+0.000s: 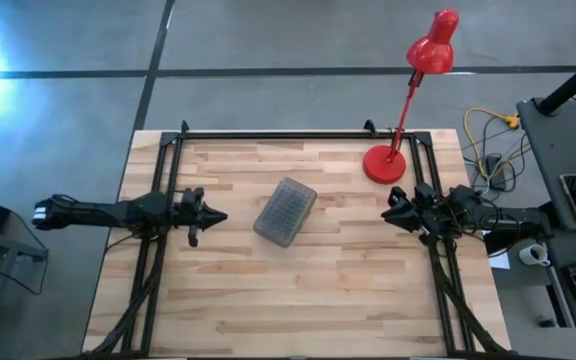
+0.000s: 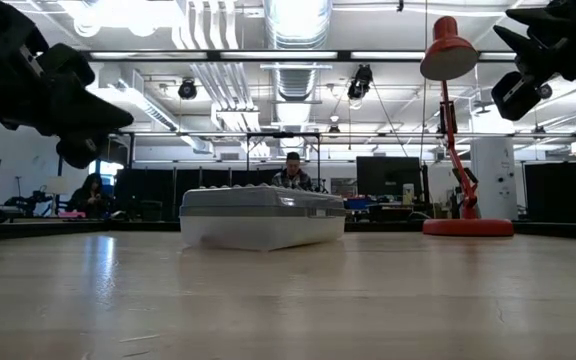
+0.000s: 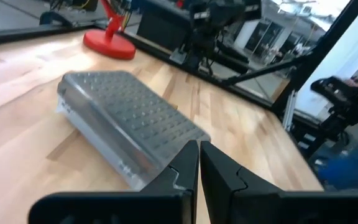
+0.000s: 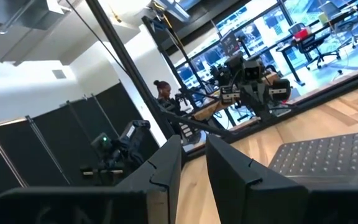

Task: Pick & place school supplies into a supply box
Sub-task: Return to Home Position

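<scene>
The supply box [image 1: 286,210] lies flat on its base at the middle of the wooden table, with its grey ribbed lid closed; it also shows in the low view [image 2: 261,215] and both wrist views [image 3: 126,118] [image 4: 334,158]. No school supplies show in any view. My left gripper [image 1: 223,216] [image 3: 199,149] hovers above the table left of the box, pointing at it, fingers shut and empty. My right gripper [image 1: 388,208] [image 4: 193,146] hovers right of the box, pointing at it, fingers a narrow gap apart and empty.
A red desk lamp stands with its round base [image 1: 385,163] at the table's far right, its head [image 1: 433,45] reaching beyond the far edge. A black frame rail [image 1: 298,133] runs along the far edge. People sit in the room behind [image 2: 290,172].
</scene>
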{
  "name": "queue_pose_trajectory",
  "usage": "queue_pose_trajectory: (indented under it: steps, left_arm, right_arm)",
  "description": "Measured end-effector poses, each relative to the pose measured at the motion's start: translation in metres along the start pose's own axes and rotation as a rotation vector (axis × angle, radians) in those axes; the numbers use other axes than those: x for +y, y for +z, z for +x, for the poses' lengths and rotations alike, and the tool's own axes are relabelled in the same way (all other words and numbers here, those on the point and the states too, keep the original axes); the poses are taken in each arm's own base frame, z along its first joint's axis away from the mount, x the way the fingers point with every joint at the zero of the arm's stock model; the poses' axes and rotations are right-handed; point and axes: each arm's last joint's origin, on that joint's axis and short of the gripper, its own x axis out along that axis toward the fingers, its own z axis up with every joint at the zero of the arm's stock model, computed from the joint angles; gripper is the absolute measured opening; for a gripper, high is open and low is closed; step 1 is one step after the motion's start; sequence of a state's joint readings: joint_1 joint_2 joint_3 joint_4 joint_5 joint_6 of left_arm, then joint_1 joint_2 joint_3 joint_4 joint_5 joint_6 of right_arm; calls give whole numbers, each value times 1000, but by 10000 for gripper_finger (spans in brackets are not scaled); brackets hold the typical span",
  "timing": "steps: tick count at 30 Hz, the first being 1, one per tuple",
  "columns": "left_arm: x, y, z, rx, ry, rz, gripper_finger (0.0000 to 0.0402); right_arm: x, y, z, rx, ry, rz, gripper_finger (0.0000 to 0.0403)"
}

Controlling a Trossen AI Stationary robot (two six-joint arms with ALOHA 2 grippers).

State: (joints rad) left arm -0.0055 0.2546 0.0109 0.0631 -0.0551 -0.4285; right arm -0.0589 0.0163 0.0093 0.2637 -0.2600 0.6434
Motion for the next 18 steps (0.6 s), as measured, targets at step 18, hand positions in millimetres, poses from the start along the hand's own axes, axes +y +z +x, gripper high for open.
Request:
queue_pose_trajectory:
  steps: [18]
  left_arm:
    - [6,-14,10,163,74,10,1]
  right_arm:
    - [0,0,0,0,0,0,68]
